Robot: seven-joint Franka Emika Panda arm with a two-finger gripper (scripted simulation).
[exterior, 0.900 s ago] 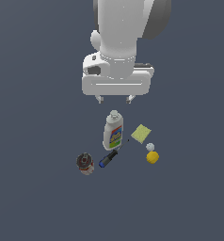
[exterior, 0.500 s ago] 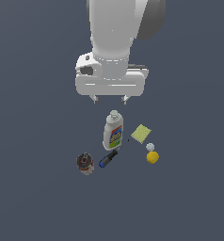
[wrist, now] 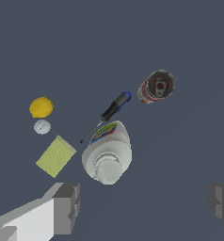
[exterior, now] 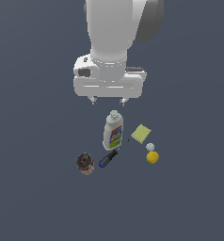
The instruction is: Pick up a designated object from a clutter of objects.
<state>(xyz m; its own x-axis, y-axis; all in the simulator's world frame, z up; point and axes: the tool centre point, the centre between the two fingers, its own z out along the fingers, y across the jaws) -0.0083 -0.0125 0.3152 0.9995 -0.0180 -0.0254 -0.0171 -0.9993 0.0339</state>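
Hovering above clutter, gripper (exterior: pixel 108 100) wide, empty.
Lemon (exterior: pixel 152 157) beside white ball (exterior: pixel 150 147); sponge (exterior: pixel 141 133), bottle (exterior: pixel 113 131), screwdriver (exterior: pixel 108 158), can (exterior: pixel 85 163) nearby.

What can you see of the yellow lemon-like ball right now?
The yellow ball is small, slightly oval, matte and lemon-coloured, with no markings visible. It rests on the dark surface at the edge of the clutter, on the exterior view's right. The tiny white ball sits right beside it, possibly touching; the pale-yellow sponge lies just past that. The gripper hangs open well above, holding nothing. The wrist view shows it unobstructed.
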